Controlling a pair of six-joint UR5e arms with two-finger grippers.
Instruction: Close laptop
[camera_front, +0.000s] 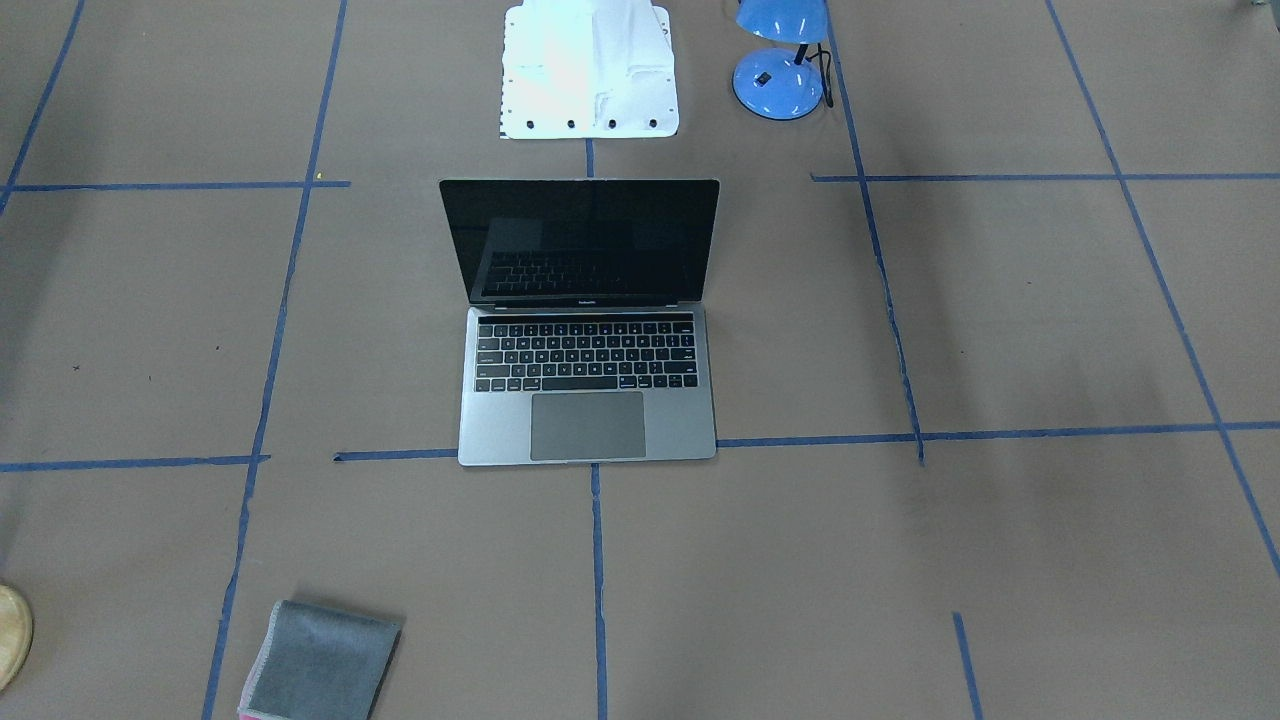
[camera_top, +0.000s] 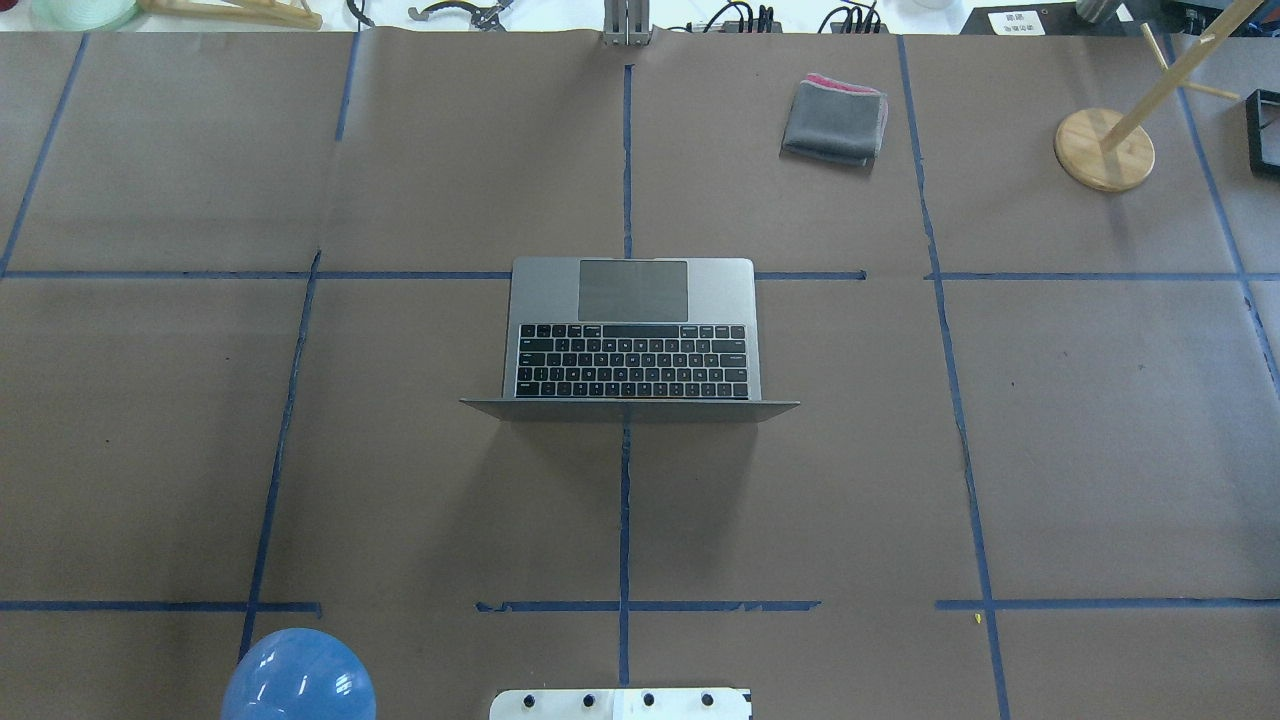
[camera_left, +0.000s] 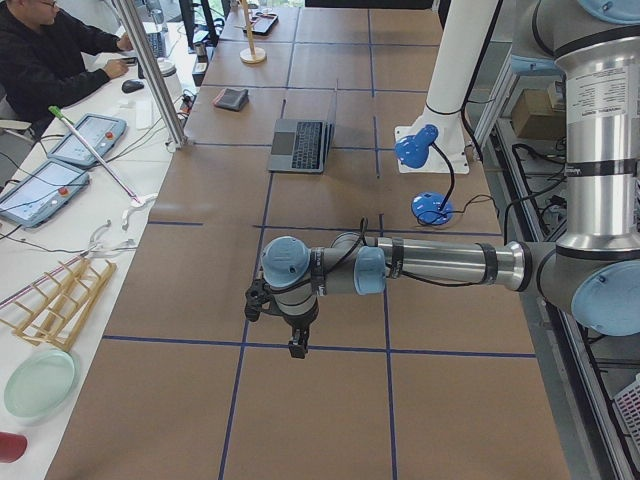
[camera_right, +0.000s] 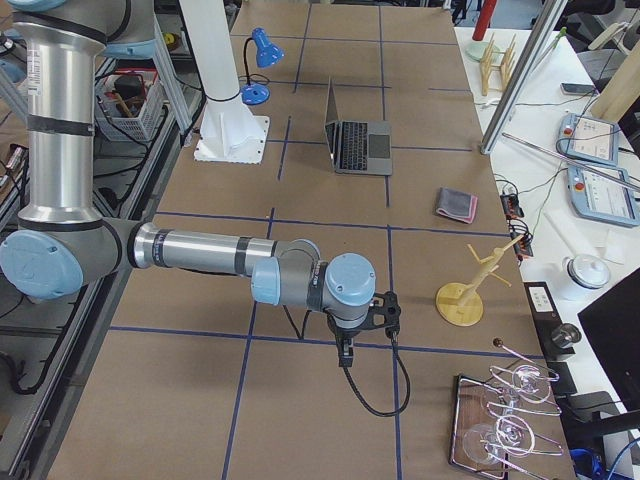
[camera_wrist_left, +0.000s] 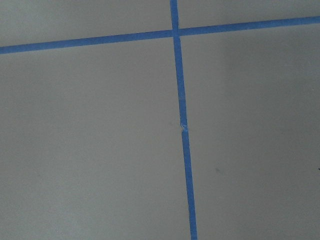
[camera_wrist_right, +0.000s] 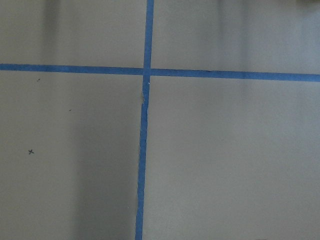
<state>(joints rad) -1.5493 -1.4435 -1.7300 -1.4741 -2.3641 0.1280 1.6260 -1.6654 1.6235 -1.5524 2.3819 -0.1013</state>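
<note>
The laptop (camera_front: 587, 420) stands open in the middle of the brown table, its black screen upright and dark. It also shows in the overhead view (camera_top: 633, 340), the exterior left view (camera_left: 300, 145) and the exterior right view (camera_right: 360, 147). My left gripper (camera_left: 298, 346) shows only in the exterior left view, well above the table and far from the laptop. My right gripper (camera_right: 346, 356) shows only in the exterior right view, also far from the laptop. I cannot tell whether either is open or shut. Both wrist views show only bare table and blue tape.
A folded grey cloth (camera_top: 835, 120) lies at the far side to the right. A blue desk lamp (camera_front: 780, 80) stands beside the white robot base (camera_front: 590, 70). A wooden stand (camera_top: 1103, 148) is at the far right. A person sits at the exterior left view's top left.
</note>
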